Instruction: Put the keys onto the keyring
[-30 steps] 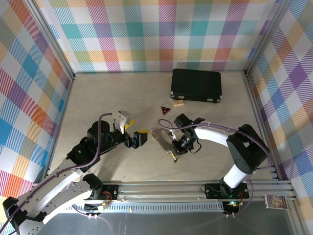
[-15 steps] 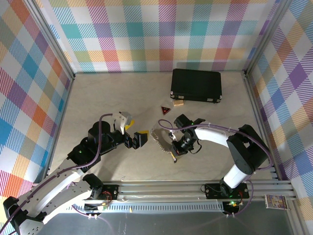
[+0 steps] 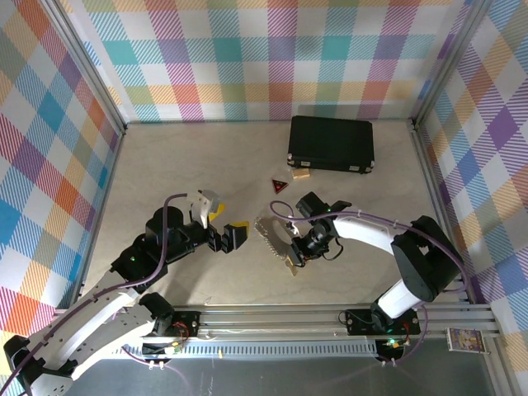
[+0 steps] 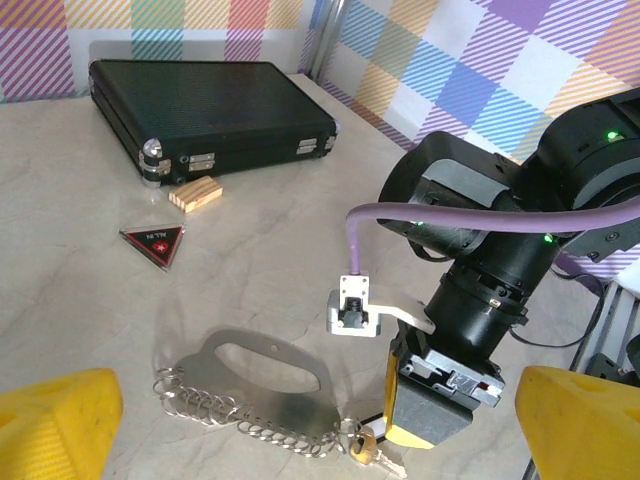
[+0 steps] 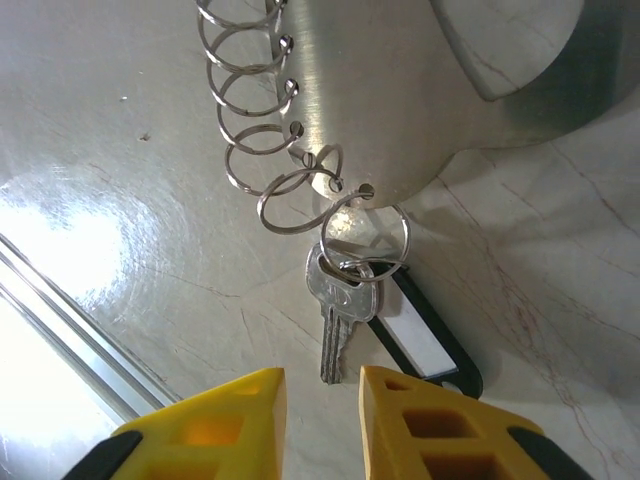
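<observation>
Bright plaid walls (image 3: 247, 58) enclose a pale marbled table (image 3: 165, 165). Mid-table lies the keyring (image 4: 270, 395), a flat silver plate edged with wire rings, one carrying a small silver key (image 5: 338, 300). The right end effector (image 5: 322, 388) stands slightly apart beside the key; the left end effector (image 3: 228, 238) gapes wide.

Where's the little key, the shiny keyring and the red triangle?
key (image 5: 343, 295), right wrist view, on its silver head.
keyring (image 4: 275, 392), left wrist view, on the flat metal below its slot.
red triangle tag (image 4: 155, 241), left wrist view, on its middle.
</observation>
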### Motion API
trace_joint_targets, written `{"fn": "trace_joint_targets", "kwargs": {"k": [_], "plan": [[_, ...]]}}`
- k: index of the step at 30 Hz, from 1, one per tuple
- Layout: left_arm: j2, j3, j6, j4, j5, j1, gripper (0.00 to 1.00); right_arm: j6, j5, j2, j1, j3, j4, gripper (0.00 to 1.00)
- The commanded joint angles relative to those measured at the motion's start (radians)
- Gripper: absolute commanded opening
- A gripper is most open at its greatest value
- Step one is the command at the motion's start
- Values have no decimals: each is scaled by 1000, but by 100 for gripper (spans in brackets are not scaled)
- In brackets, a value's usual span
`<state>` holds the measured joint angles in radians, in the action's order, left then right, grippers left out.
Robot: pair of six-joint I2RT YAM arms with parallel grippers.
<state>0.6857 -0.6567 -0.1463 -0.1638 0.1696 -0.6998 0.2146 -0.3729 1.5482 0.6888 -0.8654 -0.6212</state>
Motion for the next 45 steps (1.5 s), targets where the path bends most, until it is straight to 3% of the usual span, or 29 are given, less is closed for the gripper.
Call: {"fn": "trace_joint_targets", "kwargs": {"k": [1,8,21,29,33,45], "plan": [[-14,12,-20,-15,-13,-7,100,2,14,-50,7,-1,-18,29],[-18,11,-38,-40,-45,-7,100,15,64,-189,7,17,5,41],[-38,-7,-85,-135,-288,-7,100,-1,285,-415,1,68,56,68],[-29,-5,-96,-170,-478,-6,100,-1,466,-587,-45,143,103,85],[-30,11,-172,-207,-696,-7,100,-3,546,-675,-78,189,133,100],[11,96,-30,-132,-930,-3,100,-2,686,-795,-212,245,160,99]]}}
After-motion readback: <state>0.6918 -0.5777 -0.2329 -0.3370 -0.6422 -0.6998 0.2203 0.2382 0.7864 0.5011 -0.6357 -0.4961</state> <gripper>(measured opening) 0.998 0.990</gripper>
